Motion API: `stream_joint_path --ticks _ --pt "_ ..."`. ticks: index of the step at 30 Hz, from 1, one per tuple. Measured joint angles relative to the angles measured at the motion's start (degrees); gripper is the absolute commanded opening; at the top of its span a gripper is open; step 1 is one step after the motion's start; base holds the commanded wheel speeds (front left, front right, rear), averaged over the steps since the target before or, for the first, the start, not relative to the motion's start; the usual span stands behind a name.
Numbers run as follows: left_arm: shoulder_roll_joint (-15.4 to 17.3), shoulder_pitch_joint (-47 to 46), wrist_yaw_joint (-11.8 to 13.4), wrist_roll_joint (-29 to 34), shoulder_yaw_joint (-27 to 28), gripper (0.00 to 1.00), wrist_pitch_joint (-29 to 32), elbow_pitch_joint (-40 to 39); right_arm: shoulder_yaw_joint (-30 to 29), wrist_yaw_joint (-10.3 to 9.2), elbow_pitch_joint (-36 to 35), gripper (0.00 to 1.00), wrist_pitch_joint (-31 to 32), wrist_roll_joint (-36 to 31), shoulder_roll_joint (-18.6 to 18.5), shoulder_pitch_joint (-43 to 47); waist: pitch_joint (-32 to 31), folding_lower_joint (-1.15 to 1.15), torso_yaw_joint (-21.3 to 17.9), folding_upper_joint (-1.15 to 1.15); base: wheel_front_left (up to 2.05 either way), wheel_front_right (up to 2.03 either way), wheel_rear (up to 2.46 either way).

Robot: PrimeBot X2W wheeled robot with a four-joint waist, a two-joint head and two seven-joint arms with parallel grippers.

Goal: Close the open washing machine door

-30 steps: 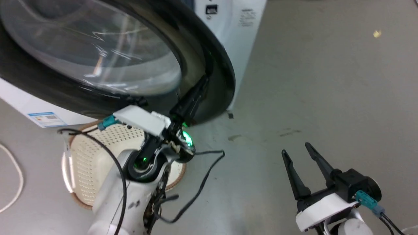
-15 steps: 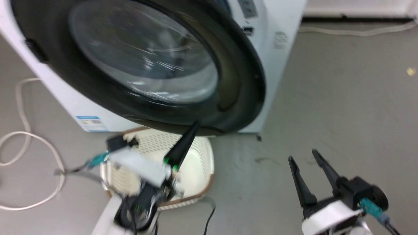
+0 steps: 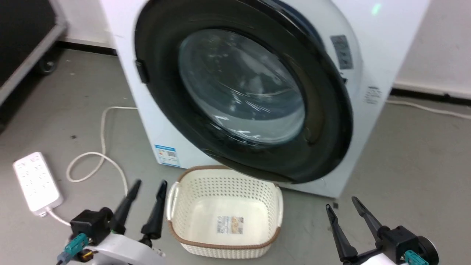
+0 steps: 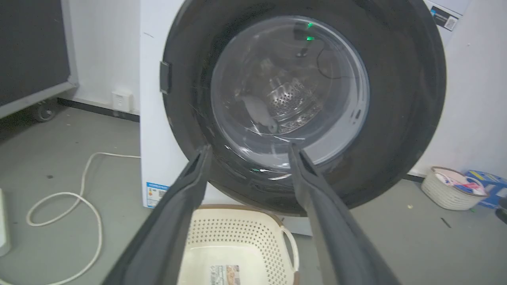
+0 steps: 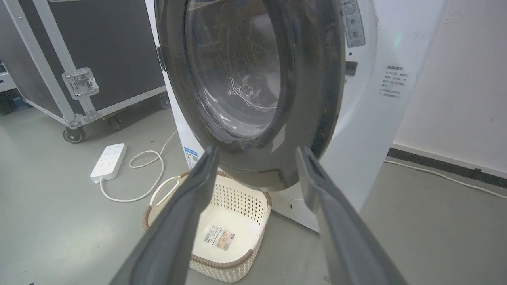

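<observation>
Plainly, both pairs of jaws are held spread with nothing between them: the left gripper (image 3: pixel 150 183) is seen low at the left, the right gripper (image 3: pixel 340 203) low at the right, and neither touches anything. Between them a cream perforated basket (image 3: pixel 220 187) is set on the grey floor (image 3: pixel 404 154), just below the washing machine door (image 3: pixel 239 88). Its black rim is swung away from the white front of the washing machine (image 3: pixel 371 44); it is not latched. A power strip (image 3: pixel 36 182) and a looped cable (image 3: pixel 103 129) are seen at the left.
</observation>
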Motion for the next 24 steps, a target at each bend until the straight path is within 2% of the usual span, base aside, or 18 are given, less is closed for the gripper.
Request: stream_joint_path --ticks 4,8,11,16,17,21,24 --pt "-3.78 4.27 2.49 11.0 5.44 1.0 -0.05 -2.83 0.64 0.0 -0.34 1.0 0.0 0.01 0.0 0.7 -1.4 0.0 1.66 0.0 0.0 0.0 0.0" --pt "-5.78 8.61 4.36 20.76 8.48 1.0 -0.05 -4.61 1.4 0.0 -0.33 1.0 0.0 0.02 0.01 1.13 -1.94 -0.01 1.95 0.0 0.0 0.0 0.0" --pt "-7.31 10.03 4.94 25.21 9.21 1.0 -0.05 -5.08 1.58 0.0 -0.26 1.0 0.0 0.6 0.0 1.32 -1.95 0.0 2.2 0.0 0.0 0.0 0.0" --pt "-7.73 10.59 4.26 29.84 8.92 1.0 -0.05 -5.05 2.44 0.0 -0.13 1.0 0.0 1.14 0.0 1.42 -1.39 0.0 3.06 0.0 0.0 0.0 0.0" --pt "-7.77 10.55 3.77 30.28 8.95 1.0 -0.05 -4.92 2.56 0.0 -0.14 0.0 0.0 1.26 0.0 1.41 -1.16 0.0 3.28 0.0 0.0 0.0 0.0" --pt "-8.14 9.42 2.11 31.2 9.39 1.0 -0.05 -4.91 3.11 0.0 -0.65 0.0 0.41 3.26 0.0 0.47 0.97 0.0 4.06 0.0 0.0 0.0 0.0" --pt "-9.16 7.16 0.91 31.82 9.46 1.0 -0.05 -5.26 4.14 0.0 -1.22 0.0 2.04 1.27 0.0 -3.33 3.59 0.01 4.65 0.0 0.0 0.0 0.0"
